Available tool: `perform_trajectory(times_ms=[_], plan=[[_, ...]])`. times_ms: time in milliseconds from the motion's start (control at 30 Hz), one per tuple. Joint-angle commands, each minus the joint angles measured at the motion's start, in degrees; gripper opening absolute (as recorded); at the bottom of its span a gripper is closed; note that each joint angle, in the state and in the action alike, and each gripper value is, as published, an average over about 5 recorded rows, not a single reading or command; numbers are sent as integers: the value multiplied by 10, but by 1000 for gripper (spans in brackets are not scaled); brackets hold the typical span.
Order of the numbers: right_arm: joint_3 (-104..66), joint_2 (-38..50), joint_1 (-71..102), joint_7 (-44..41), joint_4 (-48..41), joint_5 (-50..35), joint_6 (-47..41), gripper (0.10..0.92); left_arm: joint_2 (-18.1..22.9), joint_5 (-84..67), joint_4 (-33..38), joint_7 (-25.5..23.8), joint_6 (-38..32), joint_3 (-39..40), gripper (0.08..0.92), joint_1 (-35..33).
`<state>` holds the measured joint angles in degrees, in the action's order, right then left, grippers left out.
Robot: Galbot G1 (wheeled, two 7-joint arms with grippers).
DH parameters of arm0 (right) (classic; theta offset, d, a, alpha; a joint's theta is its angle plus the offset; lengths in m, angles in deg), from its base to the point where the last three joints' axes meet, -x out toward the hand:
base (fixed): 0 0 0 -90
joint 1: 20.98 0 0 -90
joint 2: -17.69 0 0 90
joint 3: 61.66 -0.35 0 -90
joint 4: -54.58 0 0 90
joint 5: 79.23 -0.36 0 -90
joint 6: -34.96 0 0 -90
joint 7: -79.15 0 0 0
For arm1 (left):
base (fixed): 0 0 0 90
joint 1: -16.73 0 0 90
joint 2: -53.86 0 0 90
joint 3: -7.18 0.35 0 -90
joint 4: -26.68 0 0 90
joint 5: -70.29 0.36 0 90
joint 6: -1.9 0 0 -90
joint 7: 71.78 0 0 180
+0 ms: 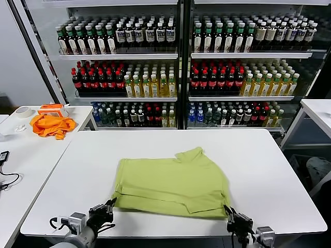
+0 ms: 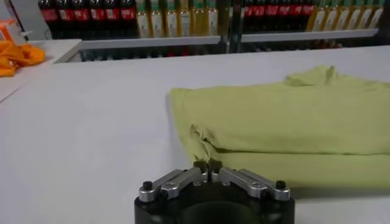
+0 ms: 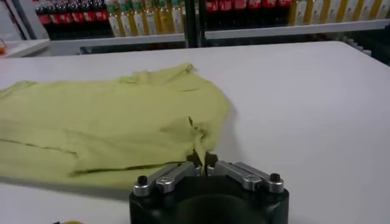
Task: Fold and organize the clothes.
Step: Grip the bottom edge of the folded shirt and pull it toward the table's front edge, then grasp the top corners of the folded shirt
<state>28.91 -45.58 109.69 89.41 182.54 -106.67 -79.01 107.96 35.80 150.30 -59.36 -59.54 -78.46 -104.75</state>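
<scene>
The lime yellow-green T-shirt [image 1: 173, 181] lies partly folded on the white table [image 1: 269, 170], with one sleeve pointing to the far side. No lettering shows. My left gripper [image 1: 109, 204] is at the shirt's near left corner, shut on a pinch of its cloth [image 2: 207, 163]. My right gripper [image 1: 229, 212] is at the near right corner, shut on a pinch of cloth [image 3: 202, 159]. The near edge of the shirt [image 2: 286, 122] lies doubled over between the two grippers. The shirt also shows in the right wrist view [image 3: 103, 122].
A bright orange cloth [image 1: 50, 125] and a tape roll [image 1: 22, 111] lie on a side table at the left. A black cable [image 1: 5, 178] lies there too. Shelves of bottles [image 1: 181, 72] stand behind the table. Another white table [image 1: 318, 111] is at the right.
</scene>
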Motion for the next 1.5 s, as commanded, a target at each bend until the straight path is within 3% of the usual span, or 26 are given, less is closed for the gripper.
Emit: perform_trajectory(times_ms=[33,133,233,433,567,700,967,1100,1500], plan=[[-16,-1,60,1,27,28,11,126,-11,22,37,-3,20,-32,81,-73],[-11,-4,56,-1,25,30,12,139,-12,36,40,-1,28,-29,84,-74],[-10,-5,55,-2,33,30,12,200,-12,41,52,1,32,-23,115,-73],[-38,0,46,-4,69,26,5,373,-17,29,80,2,33,-34,261,-61],[-62,12,1,0,95,-9,-11,494,-26,-19,80,-1,11,-54,382,-15],[-51,28,-97,19,75,-70,-38,607,-33,-53,34,-19,-7,-47,494,69],[104,19,-340,61,-84,-89,-78,806,-33,-52,-121,-59,-12,25,728,235],[153,-1,-423,65,-171,-87,-81,821,-29,-42,-192,-74,-16,67,808,290],[213,-79,-575,61,-404,-64,-71,823,-9,-22,-330,-116,-24,129,823,387]])
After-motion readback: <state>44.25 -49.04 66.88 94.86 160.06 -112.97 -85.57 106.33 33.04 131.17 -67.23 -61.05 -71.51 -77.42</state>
